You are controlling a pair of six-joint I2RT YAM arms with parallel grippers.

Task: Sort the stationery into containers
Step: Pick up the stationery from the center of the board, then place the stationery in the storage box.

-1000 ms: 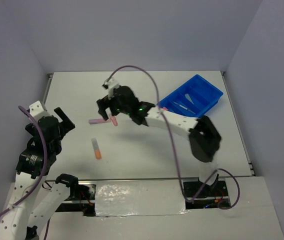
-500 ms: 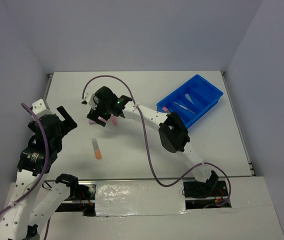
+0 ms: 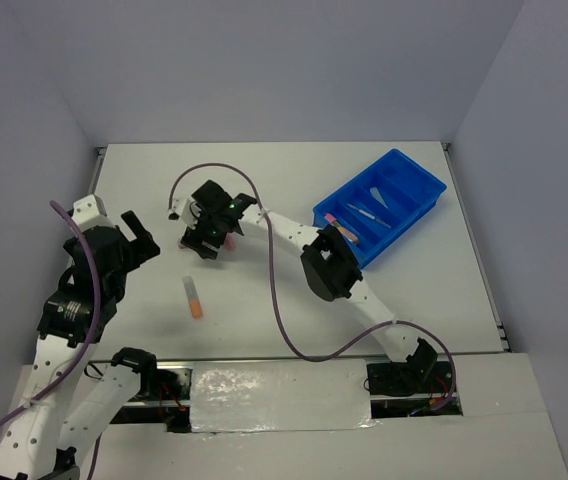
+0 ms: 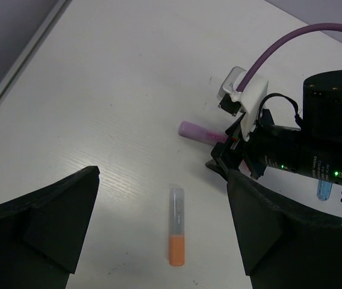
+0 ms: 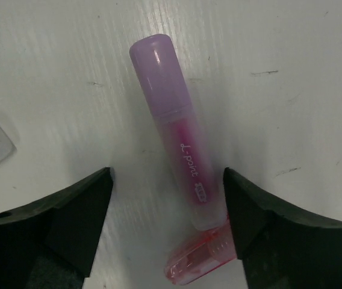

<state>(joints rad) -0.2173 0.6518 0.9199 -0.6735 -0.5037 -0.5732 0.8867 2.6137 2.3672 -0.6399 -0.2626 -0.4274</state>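
Flat white matte tabletop (image 3: 414,290) fills the view, pale lilac-grey walls (image 3: 264,70) at twelve o'clock, glossy white tape strip (image 3: 274,392) at six.

One blue tray (image 3: 420,168); loose: one lilac marker (image 5: 171,102), one pink marker (image 5: 198,265), one orange marker (image 3: 193,297).

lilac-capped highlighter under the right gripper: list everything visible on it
The highlighter is short and stubby, with an opaque lilac cap, a translucent barrel showing pink inside, and white script printed along it. It looks like plastic. It lies flat and capped on the white table. The cap end points out past the right gripper, whose open fingers straddle the barrel without clearly touching it. Its rear end meets or overlaps a translucent pink-red marker; which one is on top is unclear.
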